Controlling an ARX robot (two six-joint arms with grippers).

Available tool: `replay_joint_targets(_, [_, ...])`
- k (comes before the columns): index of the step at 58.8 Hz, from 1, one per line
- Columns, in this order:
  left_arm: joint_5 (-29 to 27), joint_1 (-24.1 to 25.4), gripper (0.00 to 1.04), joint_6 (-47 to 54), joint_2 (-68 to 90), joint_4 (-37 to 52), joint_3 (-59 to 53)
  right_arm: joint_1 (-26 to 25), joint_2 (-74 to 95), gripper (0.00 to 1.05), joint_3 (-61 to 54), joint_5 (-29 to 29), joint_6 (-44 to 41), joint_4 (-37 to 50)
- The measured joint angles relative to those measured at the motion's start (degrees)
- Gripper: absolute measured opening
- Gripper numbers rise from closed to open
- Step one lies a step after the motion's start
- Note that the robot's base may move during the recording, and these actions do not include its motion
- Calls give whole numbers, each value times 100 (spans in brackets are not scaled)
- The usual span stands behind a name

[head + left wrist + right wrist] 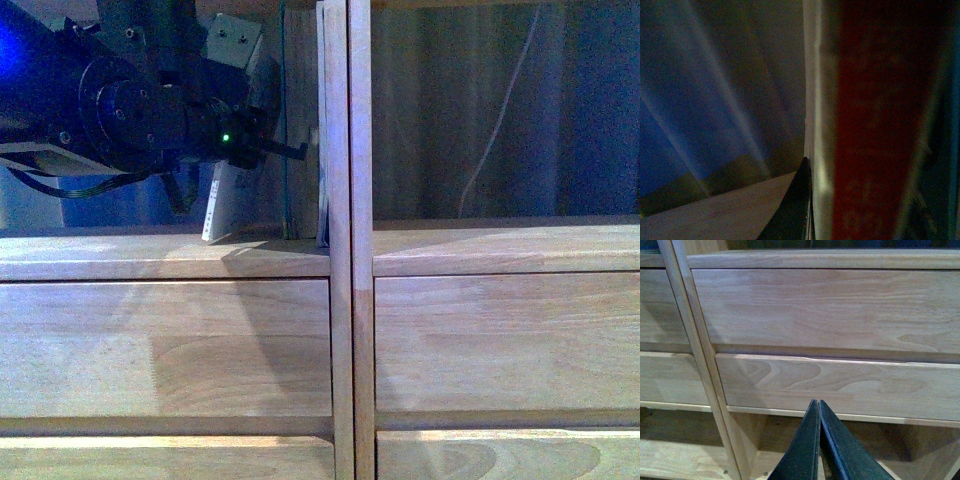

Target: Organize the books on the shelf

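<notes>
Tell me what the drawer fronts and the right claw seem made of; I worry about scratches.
The drawer fronts look like light solid wood, matt or satin finished: grain swirls and joined plank pieces show. The right claw looks like dark matt plastic or rubber, grainy and with only a faint sheen along its edges; which one, I cannot tell.

pale book [217, 212] held tilted in shelf [200, 350] cubby
</notes>
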Motion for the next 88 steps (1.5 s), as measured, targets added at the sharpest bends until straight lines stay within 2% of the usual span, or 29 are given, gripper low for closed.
replay_joint_targets(26, [-131,-46,8,-26,-2,2,-17,-2,0,3,0,0,0,0])
replay_joint_targets(46, [15,-44,58,-470,-39,-190,-151,-2,0,3,0,0,0,0])
replay_joint_targets(61, [286,13,98,-1025,-717,-114,-994,0,-2,3,0,0,0,-2])
replay_joint_targets(72, [415,87,97,-1281,-1491,168,-1908,-2,-2,3,0,0,0,0])
replay_joint_targets(88, [756,417,97,-1351,-3215,767,-4120,0,-2,3,0,0,0,0])
